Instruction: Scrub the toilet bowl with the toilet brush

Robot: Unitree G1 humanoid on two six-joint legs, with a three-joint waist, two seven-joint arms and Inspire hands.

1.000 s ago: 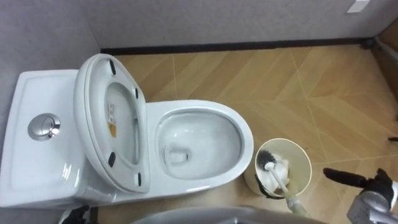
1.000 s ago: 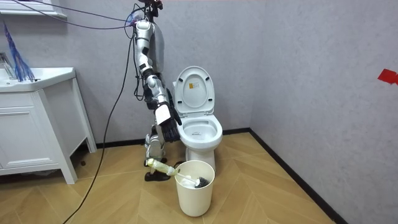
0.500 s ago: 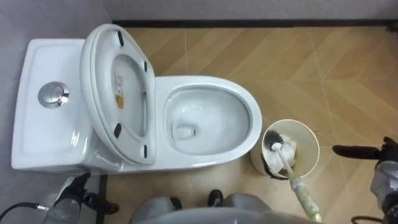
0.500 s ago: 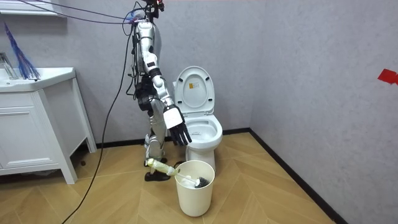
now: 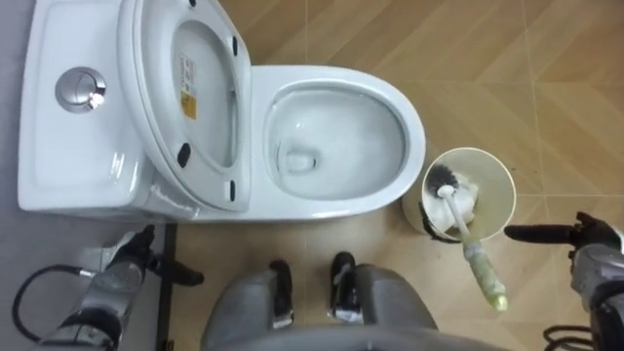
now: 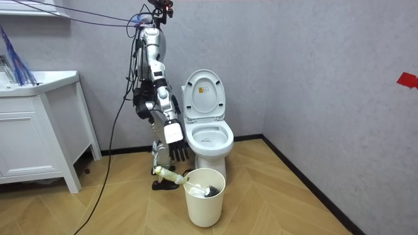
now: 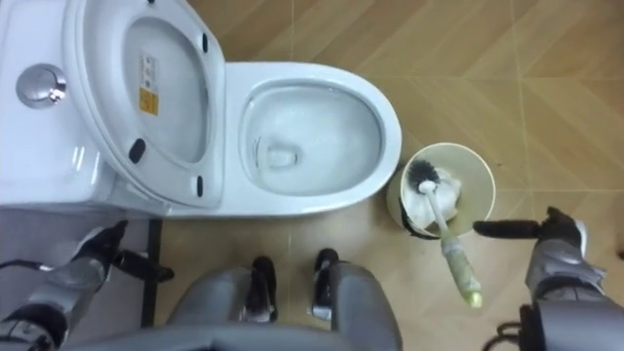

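The white toilet [image 5: 331, 78] stands before me with its seat and lid [image 5: 185, 97] raised and the bowl bare. To its right a cream bin [image 5: 508, 190] holds the toilet brush [image 5: 455, 209], bristle head down inside. Its yellow-green handle [image 5: 486, 279] leans out over the rim toward me. My right hand [image 5: 588, 255] hovers open at the lower right, a dark finger [image 5: 539, 233] stretched toward the bin, apart from the handle. In the room view that hand [image 6: 177, 149] hangs just above the handle [image 6: 168, 173]. My left hand [image 5: 125, 276] hangs open at the lower left.
I stand close against the toilet's side, the tank [image 5: 58, 146] with its flush button [image 5: 80, 88] on my left. A grey wall lies behind the toilet, wooden floor [image 5: 468, 58] beyond the bin. A white sink cabinet [image 6: 32, 137] stands at the room view's left.
My view has tipped down and nearer, bringing my legs and left hand in. In the room view my right arm swung out, then dropped to hang over the brush handle.
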